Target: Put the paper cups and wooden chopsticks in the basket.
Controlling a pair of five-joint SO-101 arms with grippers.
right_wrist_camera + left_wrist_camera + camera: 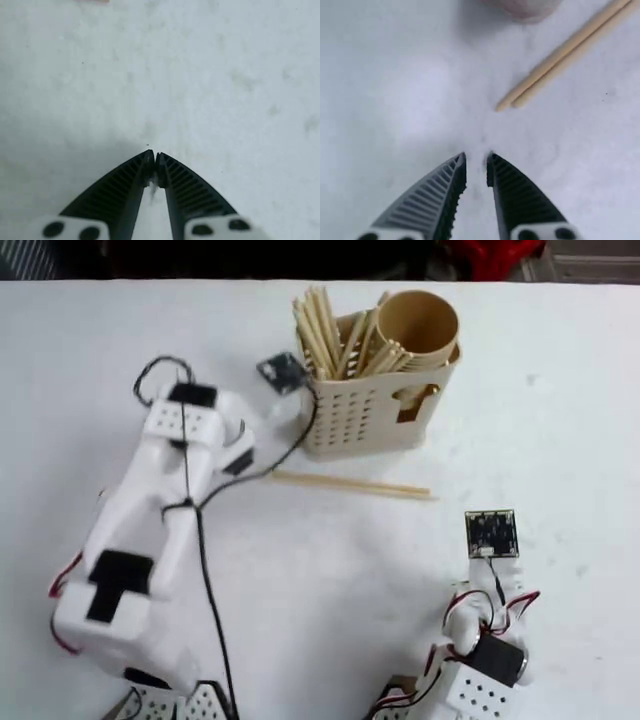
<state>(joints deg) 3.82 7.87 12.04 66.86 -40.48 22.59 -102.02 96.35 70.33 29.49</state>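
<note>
Wooden chopsticks (350, 485), a pale slender pair lying side by side, are shown flat on the white tabletop (560, 420), just near of the cream perforated plastic basket (370, 425) and apart from it. Inside the basket, a stack of tan paper cups (420, 325) is carried at the right and a bundle of further wooden sticks (325, 335) at the left, both rising above the rim. The step in hand is judged to be the pick-up of this one loose pair, the task being otherwise largely done. The left pincer (476, 162) is held low over the tabletop with only a narrow gap between its ribbed black jaws and nothing gripped; the blunt left end of the pair lies just beyond its tips. The right pincer (153, 160) is closed tip against tip on nothing, over bare tabletop at the near right. For the next move, a wider opening of the left pincer and an advance to the right would be called for, so that both sticks are straddled together. Being thin and smooth, the sticks may be expected to roll or part if pinched off-centre.
</note>
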